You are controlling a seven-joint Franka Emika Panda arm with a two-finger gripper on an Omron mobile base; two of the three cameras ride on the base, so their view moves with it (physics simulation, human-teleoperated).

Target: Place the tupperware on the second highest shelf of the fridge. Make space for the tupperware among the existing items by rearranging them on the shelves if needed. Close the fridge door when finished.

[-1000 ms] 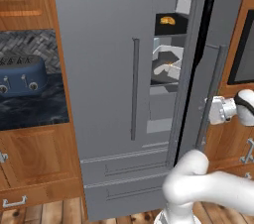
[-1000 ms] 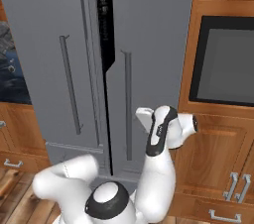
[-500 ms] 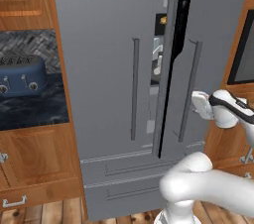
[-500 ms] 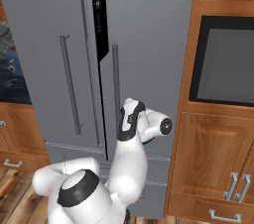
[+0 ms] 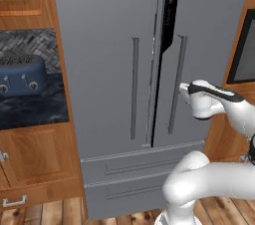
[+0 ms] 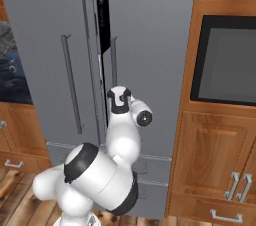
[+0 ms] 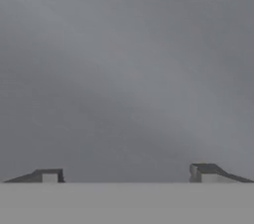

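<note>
The grey fridge [image 5: 104, 45] fills the middle of both base views. Its right fridge door [image 5: 209, 45] stands almost shut, with a narrow dark gap [image 5: 171, 10] left at the top of its inner edge; the same door [image 6: 145, 30] and gap [image 6: 102, 10] show in the right base view. My gripper [image 5: 183, 89] is open against the door's face beside its bar handle [image 5: 177, 84]. In the hand view the fingertips [image 7: 49, 174] stand wide apart, with plain grey door panel between them. The tupperware, the shelves and the existing items are hidden behind the doors.
A blue toaster [image 5: 22, 72] sits on the dark counter left of the fridge, above wood cabinets [image 5: 35, 154]. A built-in oven window [image 6: 227, 60] and wood drawers [image 6: 220, 170] stand to the right. Two fridge drawers [image 5: 139, 167] lie below the doors.
The right fridge door has swung from partly open to nearly shut, hiding the shelves and food. My hand has moved left with it, staying against the door by its handle.
</note>
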